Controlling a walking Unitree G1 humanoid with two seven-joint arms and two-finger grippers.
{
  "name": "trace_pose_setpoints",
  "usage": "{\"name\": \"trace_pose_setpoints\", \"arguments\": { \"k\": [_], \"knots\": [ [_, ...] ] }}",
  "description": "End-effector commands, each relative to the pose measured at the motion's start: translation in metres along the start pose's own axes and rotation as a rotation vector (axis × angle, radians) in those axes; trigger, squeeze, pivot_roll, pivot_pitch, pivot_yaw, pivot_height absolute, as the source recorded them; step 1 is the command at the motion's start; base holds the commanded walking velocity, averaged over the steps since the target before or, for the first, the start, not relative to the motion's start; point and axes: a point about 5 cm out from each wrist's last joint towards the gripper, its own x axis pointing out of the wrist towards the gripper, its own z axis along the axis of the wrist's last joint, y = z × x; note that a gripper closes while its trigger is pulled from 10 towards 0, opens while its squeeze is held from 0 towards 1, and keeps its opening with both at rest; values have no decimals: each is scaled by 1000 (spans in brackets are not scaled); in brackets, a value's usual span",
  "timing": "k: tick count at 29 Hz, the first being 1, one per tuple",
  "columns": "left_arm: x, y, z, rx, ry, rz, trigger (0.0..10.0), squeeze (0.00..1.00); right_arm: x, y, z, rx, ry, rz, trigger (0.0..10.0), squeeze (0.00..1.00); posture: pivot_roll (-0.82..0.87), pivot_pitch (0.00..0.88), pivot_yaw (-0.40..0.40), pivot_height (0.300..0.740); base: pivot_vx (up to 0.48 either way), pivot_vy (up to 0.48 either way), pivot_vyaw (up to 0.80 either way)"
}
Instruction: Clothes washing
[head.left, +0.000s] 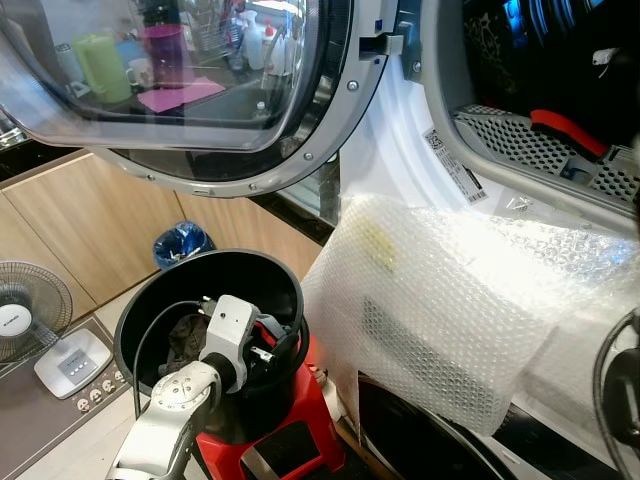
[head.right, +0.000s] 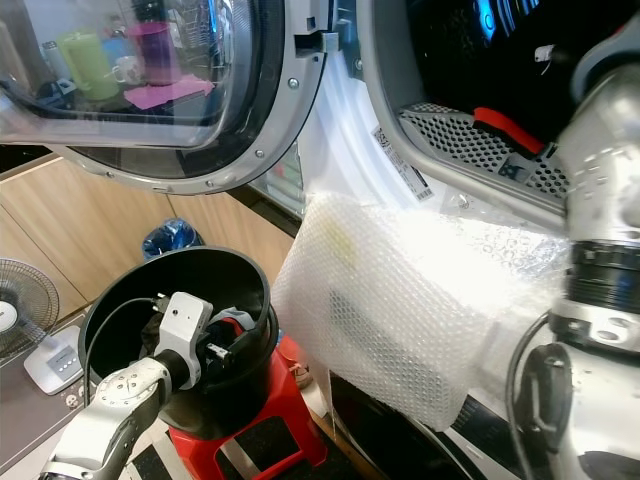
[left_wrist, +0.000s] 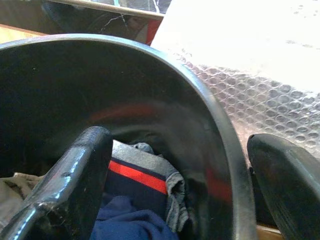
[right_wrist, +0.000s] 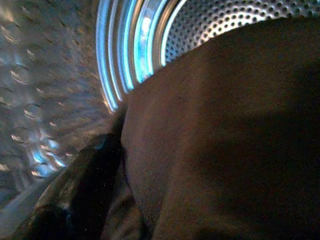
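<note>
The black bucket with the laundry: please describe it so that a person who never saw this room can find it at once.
Find the washer's open round door; directly below it, left of the bubble wrap, stands the black bucket on a red stool. The left gripper straddles its rim, one finger inside above dark clothes. It is the one large, round, black container there.

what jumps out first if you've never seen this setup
The big round glass washer door swung open at upper left, and a sheet of clear bubble wrap draped below the drum opening. Lower left, the left gripper straddles the rim of a black bucket of clothes on a red stool.
</note>
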Motion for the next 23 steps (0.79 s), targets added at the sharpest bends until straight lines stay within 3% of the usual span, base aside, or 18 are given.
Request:
{"name": "trace_pose_setpoints", "arguments": {
  "k": [1, 4, 7, 8, 11, 14, 18, 20, 23],
  "knots": [
    [1, 0, -3, 12, 25, 3, 10000, 0, -12, 6, 9, 30, -2, 69, 10000, 0, -123, 107, 66, 740, 0, 0, 0],
    [0, 0, -4, 10, 29, 2, 10000, 0, -26, 12, 6, 22, 36, 150, 10000, 0, -129, 113, 66, 740, 0, 0, 0],
    [-1, 0, -6, 10, 38, -1, 10000, 0, -41, 5, -11, -104, 141, 189, 10000, 0, -140, 112, 64, 740, 0, 0, 0],
    [-1, 0, -6, 10, 38, -1, 10000, 0, -41, 5, -11, -104, 141, 189, 10000, 0, -140, 112, 64, 740, 0, 0, 0],
    [0, 0, -6, 9, 36, -1, 10000, 0, -46, -15, -17, -196, 195, 143, 10000, 0, -139, 111, 61, 740, 0, 0, 0],
    [1, 0, -6, 8, 35, 1, 10000, 0, -50, -23, -16, -242, 215, 129, 10000, 0, -139, 111, 61, 740, 0, 0, 0],
    [0, 0, -7, 5, 37, 2, 10000, 0, -51, -50, -14, -396, 196, -24, 10000, 0, -143, 109, 58, 740, 0, 0, 0],
    [0, 0, -7, 4, 38, 2, 10000, 0, -49, -57, -14, -382, 174, -64, 10000, 0, -143, 109, 58, 740, 0, 0, 0],
    [1, 0, -7, 6, 37, 1, 10000, 0, -47, -53, -19, -330, 177, -21, 10000, 0, -140, 109, 59, 740, 0, 0, 0]
  ]
}}
